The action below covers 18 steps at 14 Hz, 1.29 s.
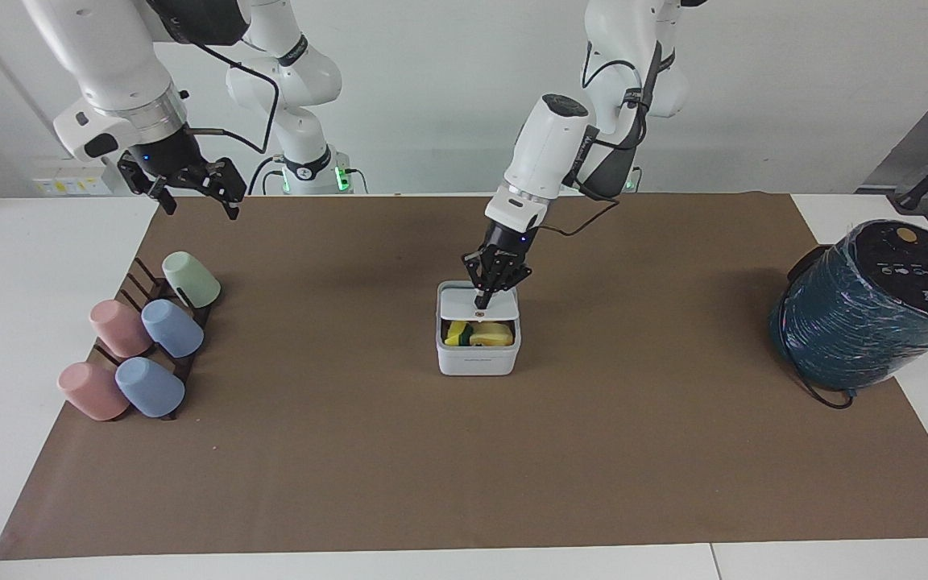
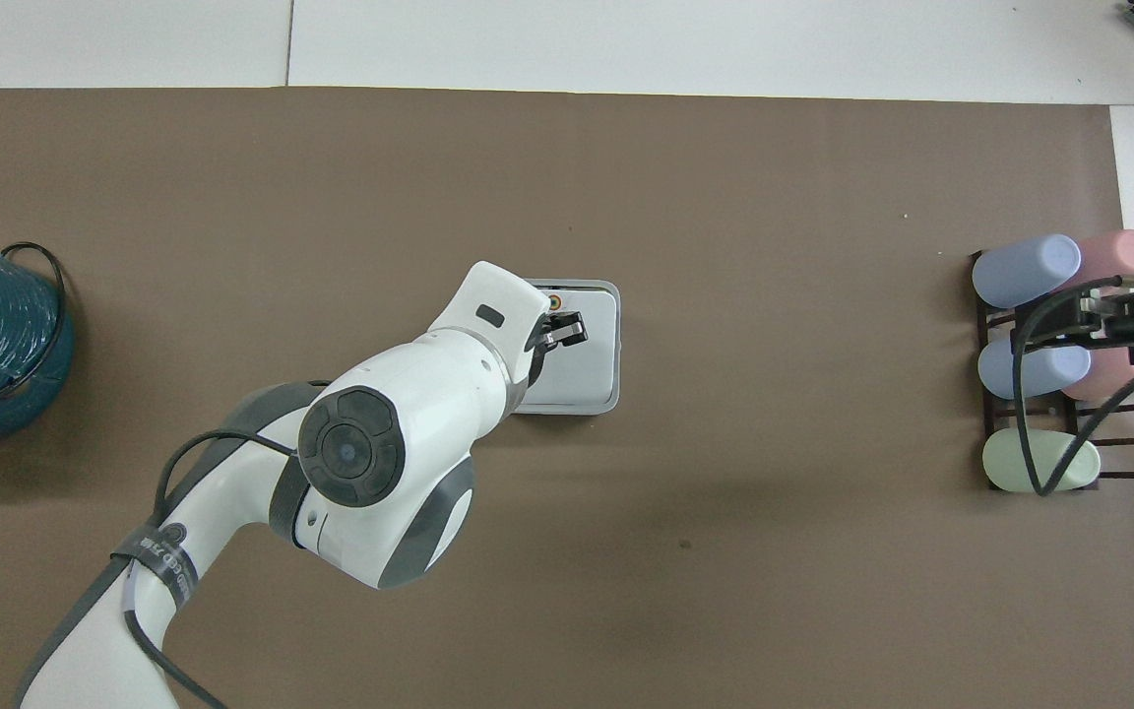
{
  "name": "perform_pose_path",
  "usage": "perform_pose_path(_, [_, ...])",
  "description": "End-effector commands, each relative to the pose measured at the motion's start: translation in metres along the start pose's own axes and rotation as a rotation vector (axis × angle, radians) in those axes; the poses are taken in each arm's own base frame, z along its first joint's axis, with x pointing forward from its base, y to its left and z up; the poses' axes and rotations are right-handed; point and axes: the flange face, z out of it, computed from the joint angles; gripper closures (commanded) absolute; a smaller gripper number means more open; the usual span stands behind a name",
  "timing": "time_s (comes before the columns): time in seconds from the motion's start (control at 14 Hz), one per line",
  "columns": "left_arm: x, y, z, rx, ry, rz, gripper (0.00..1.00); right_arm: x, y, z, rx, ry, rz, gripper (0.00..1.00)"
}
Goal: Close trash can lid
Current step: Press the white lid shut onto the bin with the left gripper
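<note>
Your left gripper [image 1: 482, 301], fingers pinched together holding nothing, pressed flat white square hinged lid [image 1: 468, 303], half-lowered over small white square plastic trash can [image 1: 478, 360] at mat centre. Risk: yellow scraps [image 1: 480, 333] could jam closure. Right gripper [image 1: 190, 187] waited, fingers spread, over cup rack.

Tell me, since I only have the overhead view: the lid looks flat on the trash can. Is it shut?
Observer: No. In the facing view the lid slopes, leaving a gap at the front of the trash can where yellow contents show.
Operator: Is the left gripper touching it?
Observer: Yes, the left gripper is on the lid's top near the front edge.
Operator: And the right?
Observer: The right gripper waits open, raised above the cups.
</note>
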Motion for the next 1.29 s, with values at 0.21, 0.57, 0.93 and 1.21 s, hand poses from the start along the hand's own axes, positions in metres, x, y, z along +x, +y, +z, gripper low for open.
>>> perform_pose_path(0.21, [0.003, -0.002, 0.042, -0.006, 0.001, -0.019, 0.95, -0.007, 0.006, 0.000, 0.002, 0.014, -0.019, 0.00])
perform_pose_path(0.57, [-0.001, -0.009, 0.058, 0.014, -0.015, -0.023, 0.95, -0.008, 0.005, 0.000, 0.002, 0.014, -0.021, 0.00])
perform_pose_path(0.93, [0.058, -0.006, 0.017, 0.071, -0.062, -0.069, 0.91, -0.007, 0.006, 0.000, 0.002, 0.015, -0.019, 0.00])
perform_pose_path(1.21, [0.134, -0.030, -0.049, 0.175, -0.142, -0.122, 0.90, -0.007, 0.006, 0.000, 0.002, 0.015, -0.019, 0.00])
